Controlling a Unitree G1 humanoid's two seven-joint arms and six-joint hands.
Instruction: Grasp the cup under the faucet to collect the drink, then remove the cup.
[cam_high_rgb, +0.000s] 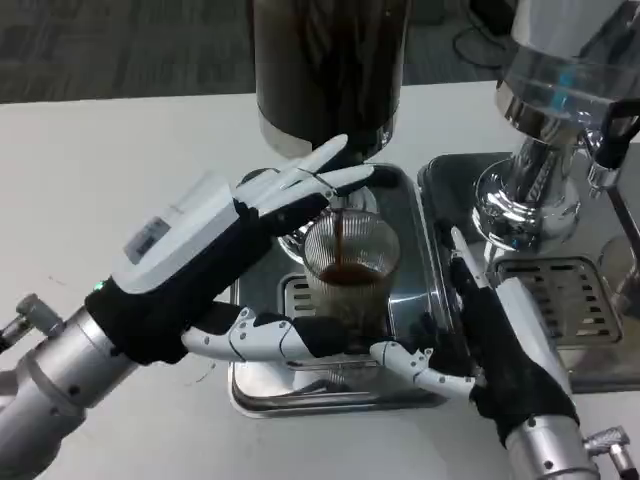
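Observation:
A clear ribbed cup (352, 268) stands upright on the steel drip tray (415, 215) under the dark drink dispenser (325, 70). A thin dark stream falls into it, and brown drink covers its bottom. My left hand (215, 255) reaches in from the left, its straight fingers (320, 178) lying over the faucet above the cup and its thumb (265, 338) stretched low in front of the cup's base. My right hand (490, 340) is just right of the cup, fingers (462, 265) pointing up along the tray's right edge with a gap to the glass, thumb (415, 362) near the base.
A second dispenser with a chrome base (530, 200) and its own drip grille (560, 295) stands close on the right, beside my right hand. White table lies to the left and in front of the tray.

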